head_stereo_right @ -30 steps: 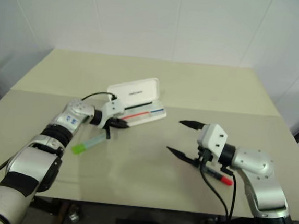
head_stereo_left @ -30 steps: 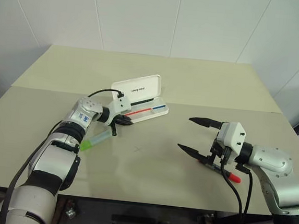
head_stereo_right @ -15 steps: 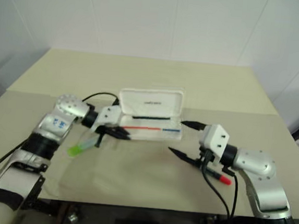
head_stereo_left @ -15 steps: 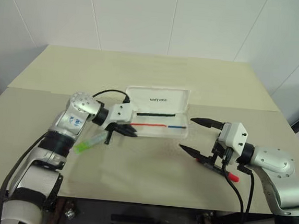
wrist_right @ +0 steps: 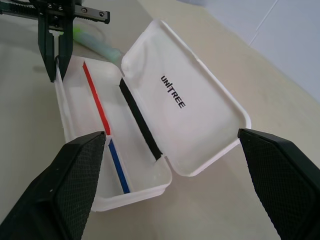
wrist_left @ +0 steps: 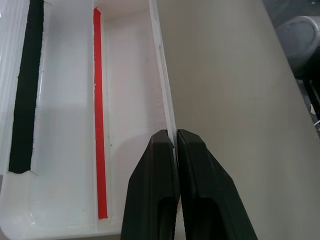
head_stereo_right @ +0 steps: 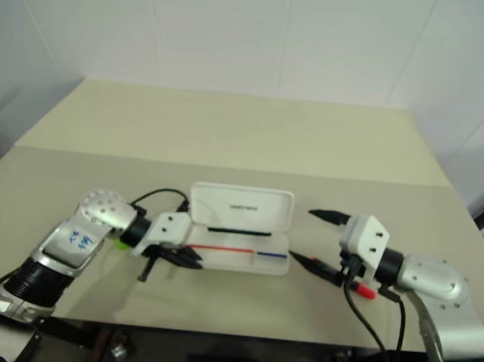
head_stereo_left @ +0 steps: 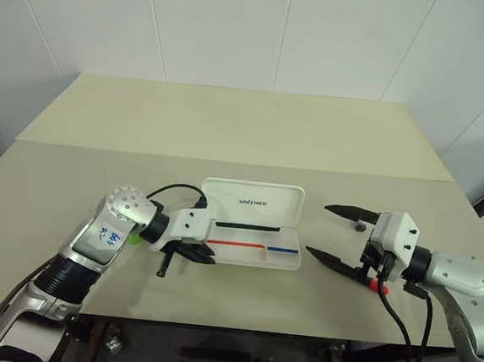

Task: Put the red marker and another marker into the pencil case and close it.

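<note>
The white pencil case [head_stereo_left: 257, 206] lies open near the table's front edge, lid up and back, a red-and-blue stripe inside. My left gripper [head_stereo_left: 208, 259] is shut on the left end of the case's front wall; the left wrist view shows that wall pinched between the fingertips [wrist_left: 165, 150]. My right gripper [head_stereo_left: 318, 232] hangs open just right of the case, fingers pointing at it. The red marker [head_stereo_left: 376, 286] lies on the table under the right wrist, only its red end showing. The mint-green marker [wrist_right: 95, 41] lies beyond the case's left end, mostly hidden behind my left arm.
The beige table [head_stereo_left: 255, 131] stretches bare behind the case to a white tiled wall. Its front edge runs close below both grippers. A black cable loops over the left wrist [head_stereo_left: 173, 190].
My left gripper pulled the case toward the front edge and to the right, turning it square to the edge. The green marker slipped behind my left arm. The right gripper drifted slightly right.
</note>
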